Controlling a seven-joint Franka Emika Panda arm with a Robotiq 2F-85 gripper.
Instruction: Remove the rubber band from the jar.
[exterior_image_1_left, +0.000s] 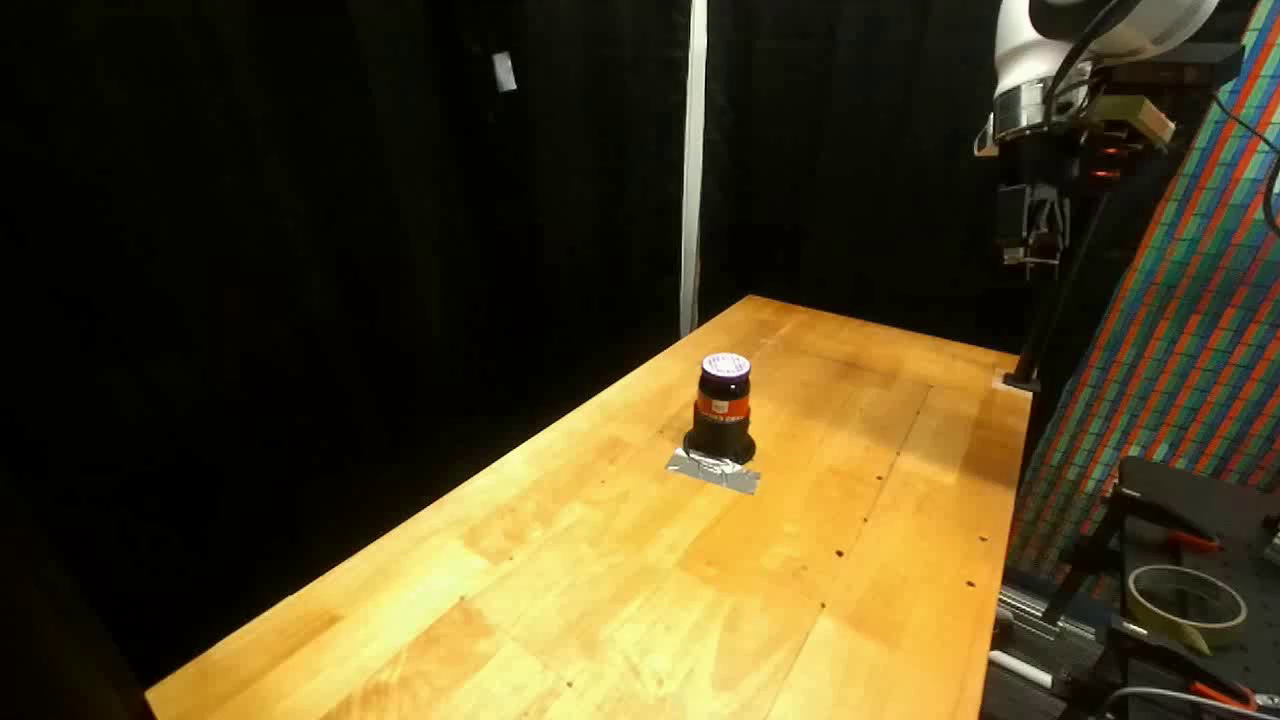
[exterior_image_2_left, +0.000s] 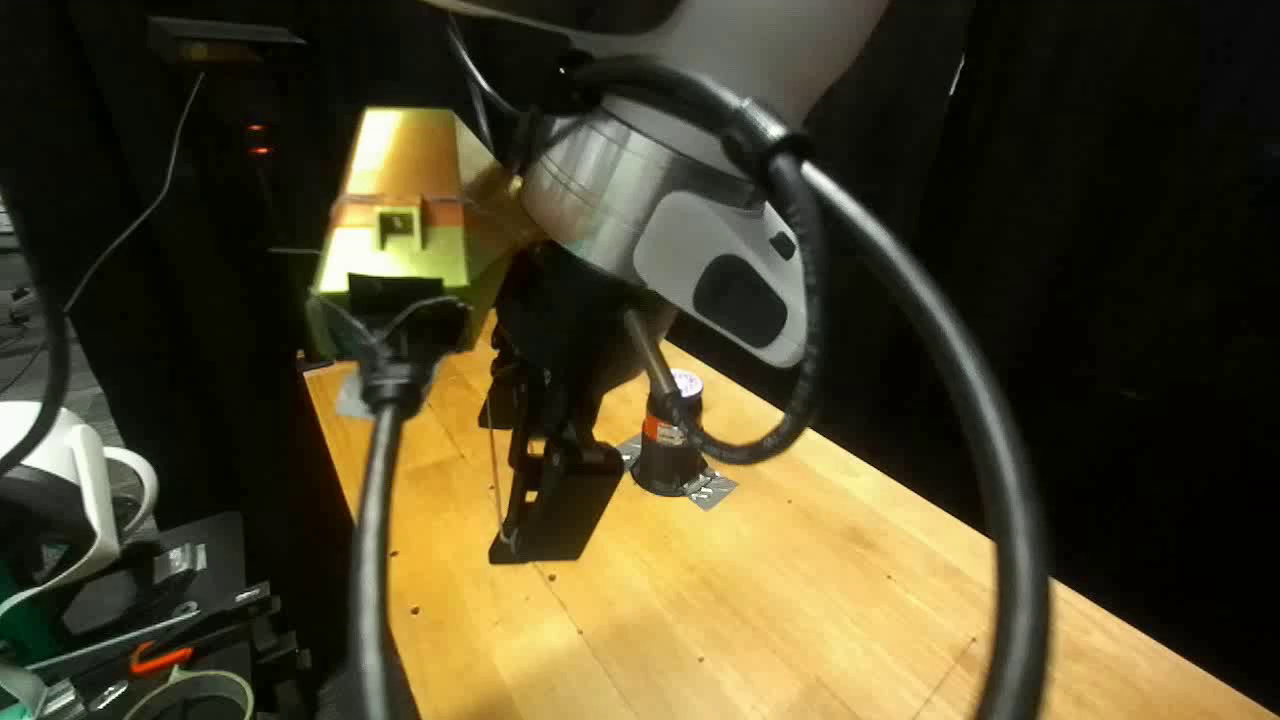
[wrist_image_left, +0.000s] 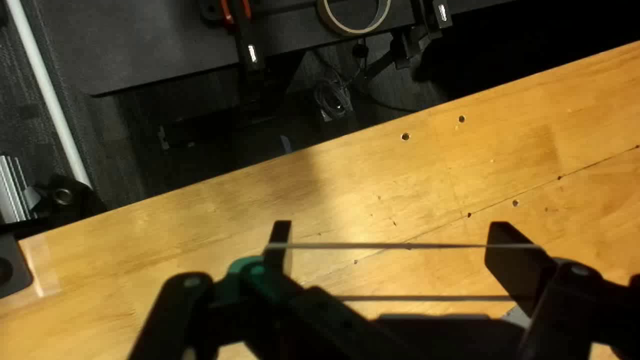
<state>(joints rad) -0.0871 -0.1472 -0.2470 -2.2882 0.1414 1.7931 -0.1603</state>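
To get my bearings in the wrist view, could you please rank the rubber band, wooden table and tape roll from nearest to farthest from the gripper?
1. Rubber band: stretched between the fingers.
2. Wooden table: behind the band, slanting across the picture.
3. Tape roll: at the top, on the dark table beyond the wooden one.

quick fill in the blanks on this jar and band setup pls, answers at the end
In the wrist view, the end effector is not shut but ____.
There, the rubber band crosses its gap as ____ strands.
In both exterior views, the jar stands ____, not tipped over.
The table under it is made of ____.

Missing words: open; two; upright; wood.
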